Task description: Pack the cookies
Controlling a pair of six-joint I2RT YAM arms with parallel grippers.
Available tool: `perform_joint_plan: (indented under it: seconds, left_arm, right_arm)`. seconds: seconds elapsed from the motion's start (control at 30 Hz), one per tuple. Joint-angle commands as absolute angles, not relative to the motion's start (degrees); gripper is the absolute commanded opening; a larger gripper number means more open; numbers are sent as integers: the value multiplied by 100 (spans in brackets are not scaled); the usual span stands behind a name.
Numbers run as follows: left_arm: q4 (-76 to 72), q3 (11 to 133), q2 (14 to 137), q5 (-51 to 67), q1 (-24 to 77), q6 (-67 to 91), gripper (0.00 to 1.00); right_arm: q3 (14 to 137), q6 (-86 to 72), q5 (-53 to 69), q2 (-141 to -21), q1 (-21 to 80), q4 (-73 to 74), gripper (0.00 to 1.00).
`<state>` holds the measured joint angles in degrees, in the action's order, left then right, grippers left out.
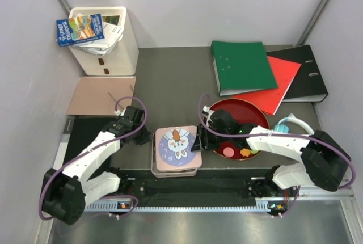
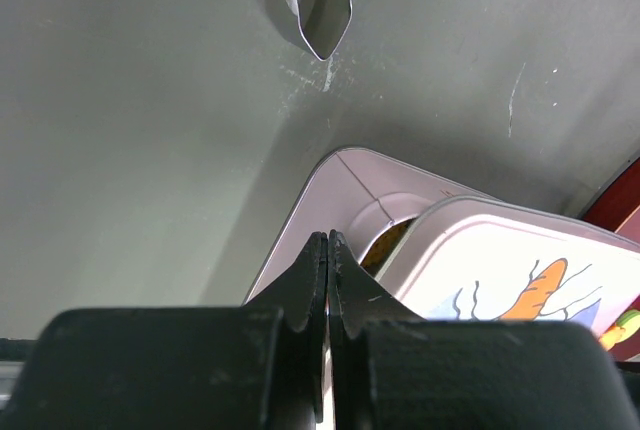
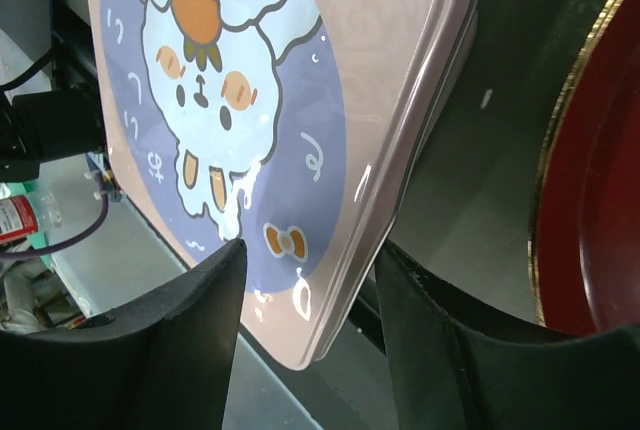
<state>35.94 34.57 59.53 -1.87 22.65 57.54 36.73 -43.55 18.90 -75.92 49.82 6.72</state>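
Note:
A pink tin (image 1: 156, 167) stands at the near middle of the table. Its rabbit-print lid (image 1: 176, 146) lies on it, slightly offset. My right gripper (image 1: 199, 142) is at the lid's right edge. In the right wrist view the lid's corner (image 3: 330, 280) sits between the fingers of the right gripper (image 3: 310, 248), which is half open. My left gripper (image 2: 328, 240) is shut and empty, at the tin's (image 2: 330, 180) left corner, where a brown cookie (image 2: 385, 245) shows under the lid (image 2: 500, 260). A pink cookie (image 1: 228, 151) and an orange one (image 1: 245, 153) lie on the red plate (image 1: 249, 108).
At the back left is a white bin (image 1: 113, 57) with booklets. Green (image 1: 243, 65) and red (image 1: 283, 79) folders and a black binder (image 1: 309, 74) lie at the back right. Turquoise headphones (image 1: 292, 123) are beside the plate. A metal tip (image 2: 322, 30) lies ahead of the left gripper.

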Motion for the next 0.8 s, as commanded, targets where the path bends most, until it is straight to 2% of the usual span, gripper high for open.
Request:
perform_joint_plan:
  seconds: [0.0, 0.33, 0.77]
  left_arm:
    - [3366, 3454, 5915, -114, 2294, 5801, 0]
    - [3594, 3516, 5827, -307, 2294, 5766, 0]
    - [4473, 3893, 5617, -1432, 2259, 5801, 2]
  right_arm:
    - [4113, -4342, 1793, -7725, 5246, 703, 54]
    - [4368, -4201, 1784, -7700, 5414, 1133, 55]
    - [4728, -3938, 1196, -7269, 5414, 2003, 58]
